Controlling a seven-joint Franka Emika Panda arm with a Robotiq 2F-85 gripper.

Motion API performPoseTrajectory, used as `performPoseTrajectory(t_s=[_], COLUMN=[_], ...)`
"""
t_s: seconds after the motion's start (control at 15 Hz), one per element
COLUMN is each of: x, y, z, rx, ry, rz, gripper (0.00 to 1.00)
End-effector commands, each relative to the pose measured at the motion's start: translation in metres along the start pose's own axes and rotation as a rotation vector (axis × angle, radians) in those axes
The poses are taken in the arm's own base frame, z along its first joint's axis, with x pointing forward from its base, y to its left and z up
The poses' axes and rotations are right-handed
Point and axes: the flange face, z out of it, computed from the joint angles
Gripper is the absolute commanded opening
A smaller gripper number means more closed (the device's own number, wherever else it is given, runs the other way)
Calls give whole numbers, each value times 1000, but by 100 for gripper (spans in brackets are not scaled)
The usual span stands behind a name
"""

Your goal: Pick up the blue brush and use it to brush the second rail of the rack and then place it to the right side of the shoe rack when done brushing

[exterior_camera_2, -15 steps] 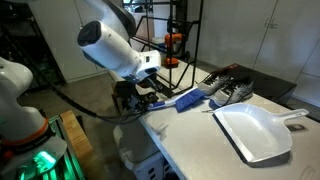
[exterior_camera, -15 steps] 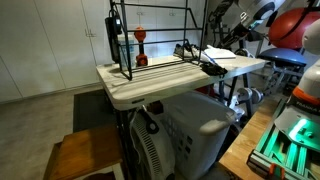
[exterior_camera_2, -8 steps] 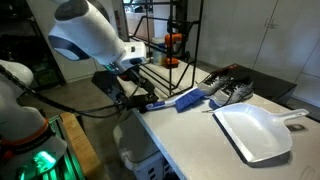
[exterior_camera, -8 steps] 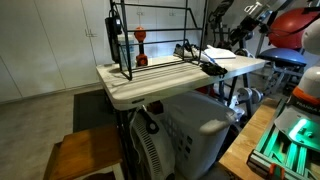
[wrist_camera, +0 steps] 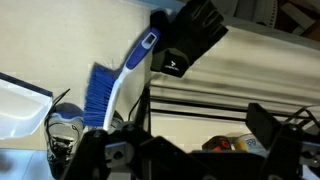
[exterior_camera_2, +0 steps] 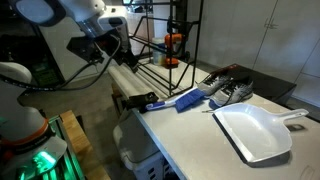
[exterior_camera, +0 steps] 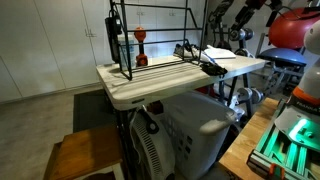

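The blue brush (exterior_camera_2: 186, 100) lies on the white table, bristles toward the shoes, with a white handle; in the wrist view (wrist_camera: 108, 88) it lies diagonally below me. The black wire shoe rack (exterior_camera_2: 160, 55) stands at the table's far end and also shows in an exterior view (exterior_camera: 150, 40). My gripper (exterior_camera_2: 103, 47) hangs high above the table's left edge, well apart from the brush. In the wrist view my gripper (wrist_camera: 190, 150) has its fingers spread wide with nothing between them.
A white dustpan (exterior_camera_2: 255, 132) lies on the near part of the table (exterior_camera_2: 190, 140). Grey shoes (exterior_camera_2: 228, 91) sit beside the brush bristles. A black item (wrist_camera: 190, 45) lies by the brush handle. An orange object (exterior_camera_2: 172, 41) stands inside the rack.
My arm has lifted up and back from the table edge, away from the brush. The brush, shoes and dustpan have not moved.
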Motion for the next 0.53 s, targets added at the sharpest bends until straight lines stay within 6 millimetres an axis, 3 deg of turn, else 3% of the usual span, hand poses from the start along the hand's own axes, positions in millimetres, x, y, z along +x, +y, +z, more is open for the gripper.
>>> performPoseTrajectory(t_s=[0.0,0.13,0.2,0.33,0.47], x=[31,50,38,44,40], y=[-49,-82,-57,-69,-60], z=[-19,-14,-18,-18,-19], rx=[-17,2,-8,-4,0], ry=[-25,-31,-2,-6,-2], rz=[3,-15,-10,-21,-7], gripper=[100,100,100,100,100])
